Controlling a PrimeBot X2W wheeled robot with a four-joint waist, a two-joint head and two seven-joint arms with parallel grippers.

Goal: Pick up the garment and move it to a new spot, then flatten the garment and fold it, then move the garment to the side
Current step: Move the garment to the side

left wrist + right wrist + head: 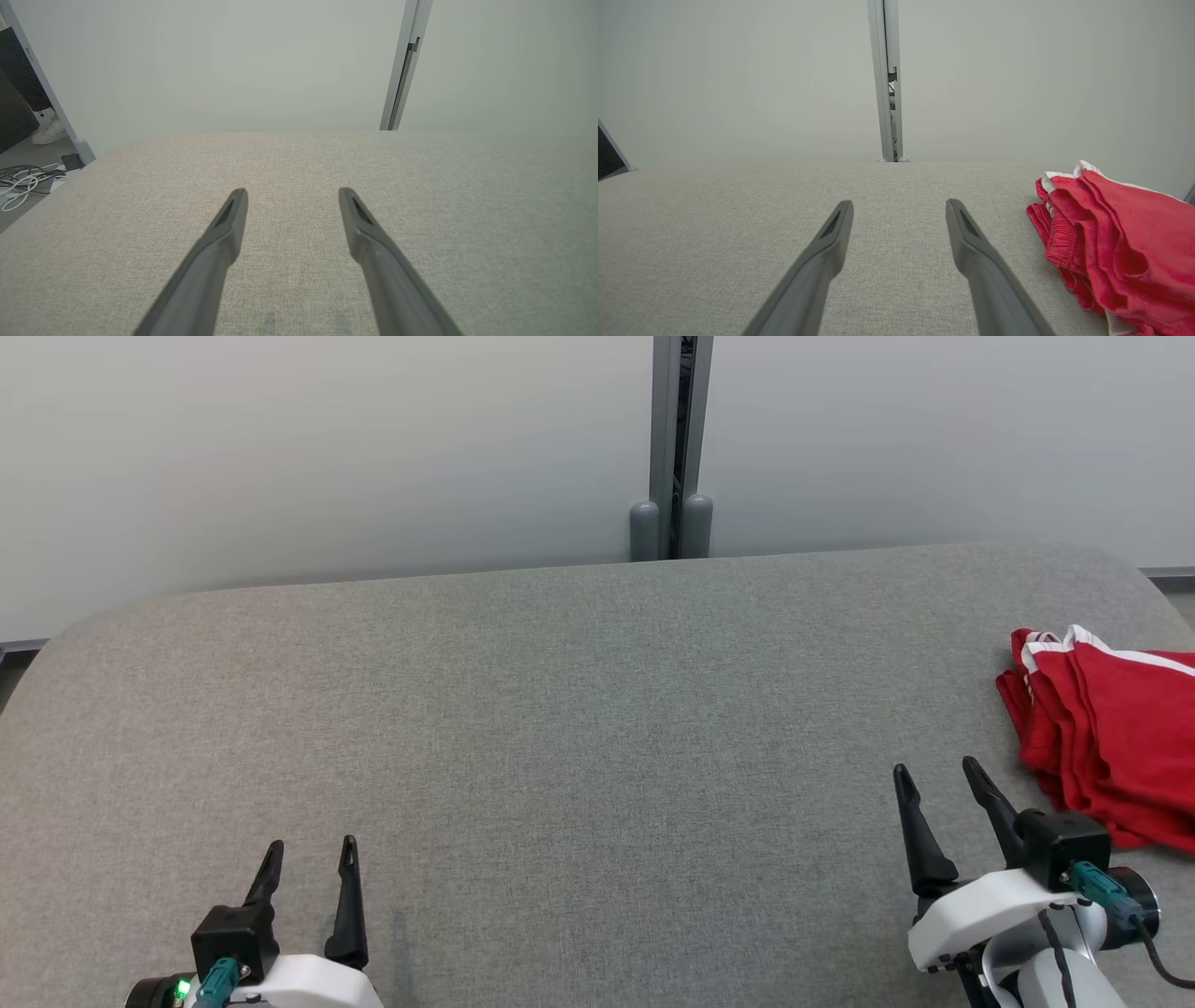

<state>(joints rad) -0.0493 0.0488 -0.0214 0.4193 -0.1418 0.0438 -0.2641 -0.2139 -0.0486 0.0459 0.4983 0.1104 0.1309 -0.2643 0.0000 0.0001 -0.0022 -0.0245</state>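
Head view: a red garment with white trim (1111, 728) lies in bunched layers at the right end of the grey fabric-covered tabletop (560, 709), and part of it runs past the picture's right edge. The right gripper (935, 767) is just beside it without touching, its jaws wide and empty. The left gripper (312, 845) is well apart at the near left, also wide and empty.

Left wrist view: the left gripper's two dark fingers (219, 242) are spread over bare grey tabletop.

Right wrist view: the garment lies to the right of the spread fingers, with a gathered waistband edge and stacked folds turned toward them.

This could be a rumpled heap waiting to be carried to the middle, or a folded piece already set aside. The uneven layers do not settle which. In either case, the right gripper's long fingers should stay clear of that loose layered edge, since a sideways brush would probably drag the top folds askew.
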